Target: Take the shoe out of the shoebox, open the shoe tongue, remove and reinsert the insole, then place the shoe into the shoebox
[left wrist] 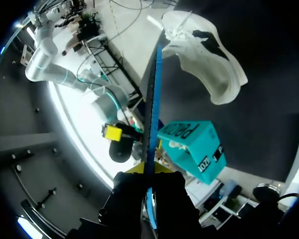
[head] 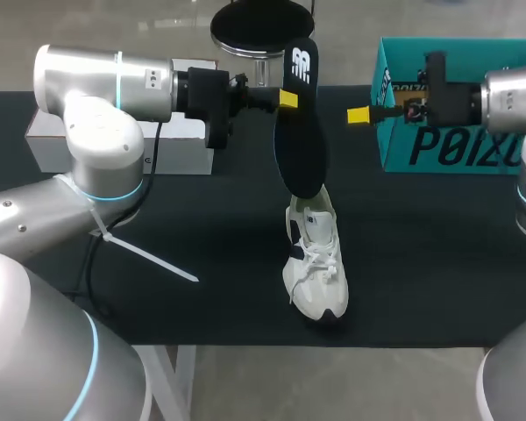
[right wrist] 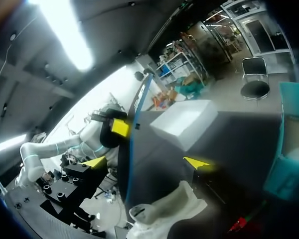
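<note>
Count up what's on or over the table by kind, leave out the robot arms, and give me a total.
Shoes: 1, the white shoe
Insoles: 1, the black insole
Boxes: 2, the teal shoebox and the white box
Total: 4

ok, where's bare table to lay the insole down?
Widest bare patch: the mat between the shoe and the shoebox, toward the front edge. Also between shoe and cable tie. Crowded at the back: left tool holding the insole, right tool near it, white box.
</note>
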You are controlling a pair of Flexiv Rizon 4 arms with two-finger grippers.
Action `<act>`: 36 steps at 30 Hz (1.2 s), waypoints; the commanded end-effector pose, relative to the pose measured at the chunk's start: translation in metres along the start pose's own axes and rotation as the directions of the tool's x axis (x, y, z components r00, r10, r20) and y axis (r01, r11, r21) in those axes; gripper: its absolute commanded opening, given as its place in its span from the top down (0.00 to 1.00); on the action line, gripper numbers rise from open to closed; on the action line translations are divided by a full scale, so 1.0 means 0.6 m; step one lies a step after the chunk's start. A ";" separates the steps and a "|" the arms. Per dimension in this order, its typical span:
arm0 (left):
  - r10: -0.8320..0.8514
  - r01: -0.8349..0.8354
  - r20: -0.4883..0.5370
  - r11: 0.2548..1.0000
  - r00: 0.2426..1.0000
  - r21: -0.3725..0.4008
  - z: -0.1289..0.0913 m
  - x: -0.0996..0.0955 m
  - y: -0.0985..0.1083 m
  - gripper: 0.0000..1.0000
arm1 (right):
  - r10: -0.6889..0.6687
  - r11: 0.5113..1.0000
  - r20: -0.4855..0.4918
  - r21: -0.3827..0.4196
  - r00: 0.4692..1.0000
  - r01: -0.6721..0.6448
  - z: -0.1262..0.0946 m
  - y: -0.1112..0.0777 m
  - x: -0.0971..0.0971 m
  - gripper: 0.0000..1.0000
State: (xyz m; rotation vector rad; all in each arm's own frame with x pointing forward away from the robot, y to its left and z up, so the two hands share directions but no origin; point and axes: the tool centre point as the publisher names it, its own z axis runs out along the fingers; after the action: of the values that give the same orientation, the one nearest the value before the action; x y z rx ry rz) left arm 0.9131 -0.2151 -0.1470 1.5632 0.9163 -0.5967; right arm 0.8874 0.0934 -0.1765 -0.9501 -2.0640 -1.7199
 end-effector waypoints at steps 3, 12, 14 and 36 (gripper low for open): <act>0.002 -0.002 -0.002 1.000 1.000 -0.001 0.002 0.000 0.000 1.00 | -0.010 1.000 -0.025 -0.002 1.000 0.010 0.040 0.014 -0.002 0.00; 0.002 -0.002 -0.002 1.000 1.000 -0.001 0.002 0.000 0.000 1.00 | -0.027 1.000 -0.057 -0.007 0.998 0.027 0.067 0.026 0.015 0.00; 0.002 -0.002 -0.002 1.000 1.000 -0.001 0.002 0.000 0.000 1.00 | -0.029 1.000 -0.060 -0.007 0.998 0.028 0.070 0.029 0.015 0.00; 0.002 -0.002 -0.002 1.000 1.000 -0.001 0.002 0.000 0.000 1.00 | -0.066 0.998 -0.111 -0.008 0.992 0.066 0.099 -0.018 0.105 0.00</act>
State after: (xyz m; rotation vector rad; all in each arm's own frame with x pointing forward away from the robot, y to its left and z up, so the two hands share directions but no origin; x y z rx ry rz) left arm 0.9131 -0.2151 -0.1470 1.5633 0.9164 -0.5967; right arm 0.8589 0.1696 -0.1615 -0.7537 -2.0421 -1.7494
